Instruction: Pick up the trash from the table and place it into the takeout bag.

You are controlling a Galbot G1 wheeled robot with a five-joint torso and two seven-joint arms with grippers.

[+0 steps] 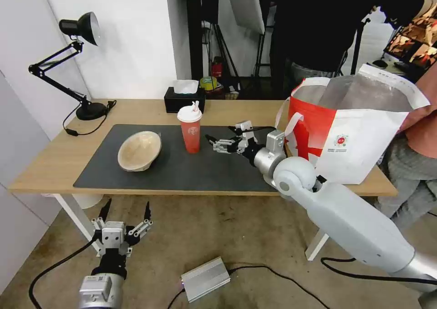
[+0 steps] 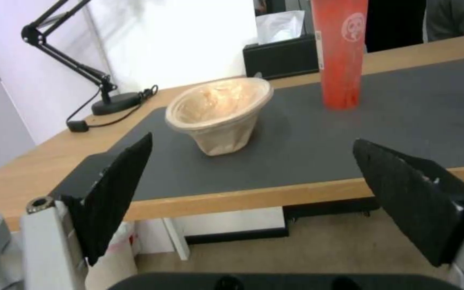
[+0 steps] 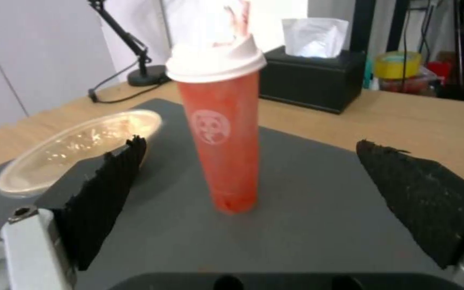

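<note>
On the dark mat of the table (image 1: 54, 163) stand two pieces of trash. The red drink cup (image 1: 190, 129) (image 3: 224, 137) (image 2: 342, 52) with a white lid is upright mid-mat. The beige pulp bowl (image 1: 139, 150) (image 2: 221, 112) (image 3: 76, 149) lies tilted to its left. My right gripper (image 1: 219, 136) (image 3: 251, 141) hovers open just right of the cup, pointing at it with the cup ahead of its fingers. The red-and-white takeout bag (image 1: 355, 127) stands open at the table's right end. My left gripper (image 1: 128, 203) (image 2: 252, 140) hangs open in front of the table's front edge, facing the bowl.
A black tissue box (image 1: 184, 97) (image 3: 312, 76) (image 2: 283, 56) sits behind the cup at the back edge. A black desk lamp (image 1: 77, 63) stands at the back left. On the floor lie a silver box (image 1: 205, 279) and cables. A person stands beside the bag at the right.
</note>
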